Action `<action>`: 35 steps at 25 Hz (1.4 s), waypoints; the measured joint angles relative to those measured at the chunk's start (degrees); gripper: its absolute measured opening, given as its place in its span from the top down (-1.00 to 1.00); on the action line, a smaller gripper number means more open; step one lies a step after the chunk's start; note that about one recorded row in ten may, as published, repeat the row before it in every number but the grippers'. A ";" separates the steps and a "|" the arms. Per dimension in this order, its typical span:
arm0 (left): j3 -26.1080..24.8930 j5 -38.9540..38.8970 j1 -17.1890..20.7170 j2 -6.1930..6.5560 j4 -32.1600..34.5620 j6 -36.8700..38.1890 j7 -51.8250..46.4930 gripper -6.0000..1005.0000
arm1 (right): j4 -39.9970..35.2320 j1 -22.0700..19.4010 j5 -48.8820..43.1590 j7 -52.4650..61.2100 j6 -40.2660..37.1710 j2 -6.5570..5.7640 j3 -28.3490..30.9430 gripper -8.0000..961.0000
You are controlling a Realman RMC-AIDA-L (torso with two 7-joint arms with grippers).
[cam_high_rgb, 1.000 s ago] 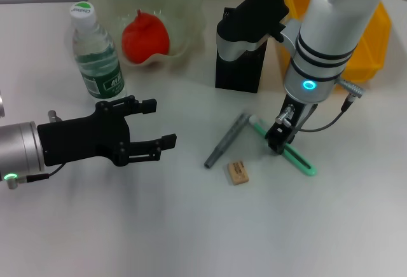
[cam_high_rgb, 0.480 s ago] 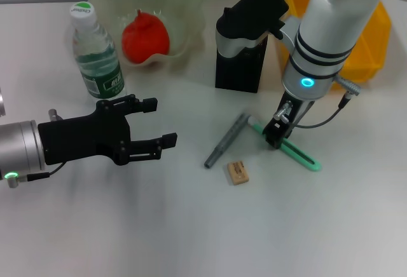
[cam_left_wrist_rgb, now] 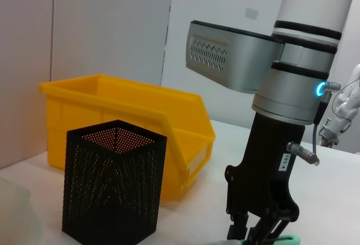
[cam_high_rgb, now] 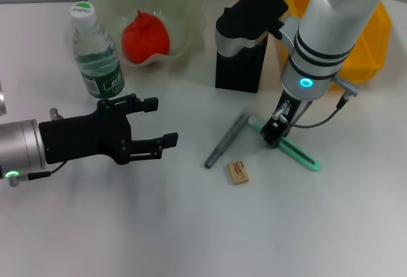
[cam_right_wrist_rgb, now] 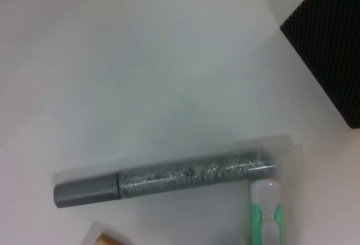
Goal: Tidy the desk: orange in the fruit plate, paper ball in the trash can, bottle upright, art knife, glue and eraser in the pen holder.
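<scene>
The orange (cam_high_rgb: 145, 35) lies in the fruit plate (cam_high_rgb: 187, 4) at the back left. The bottle (cam_high_rgb: 95, 54) stands upright beside the plate. The pen holder (cam_high_rgb: 240, 74) stands at the back centre and also shows in the left wrist view (cam_left_wrist_rgb: 112, 189). The grey glue stick (cam_high_rgb: 227, 139), the green art knife (cam_high_rgb: 299, 155) and the eraser (cam_high_rgb: 238, 172) lie on the table in front of it. My right gripper (cam_high_rgb: 273, 134) is down on the art knife near its white end, shut on it, with the knife flat on the table. My left gripper (cam_high_rgb: 159, 122) is open and empty over the left of the table. The paper ball is out of view.
The yellow trash can (cam_high_rgb: 372, 32) stands at the back right, behind my right arm, and shows in the left wrist view (cam_left_wrist_rgb: 129, 116). The right wrist view shows the glue stick (cam_right_wrist_rgb: 169, 177), the knife's white-green end (cam_right_wrist_rgb: 264, 211) and a corner of the pen holder (cam_right_wrist_rgb: 332, 48).
My right gripper has shifted slightly left and back at the art knife, and the knife's far end has swung a little. The left arm has not moved.
</scene>
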 joint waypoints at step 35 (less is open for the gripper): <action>0.00 -0.30 -0.14 0.07 0.09 0.12 -0.10 -0.68 | -23.08 -13.02 1.11 -14.37 -7.21 -0.77 19.74 0.57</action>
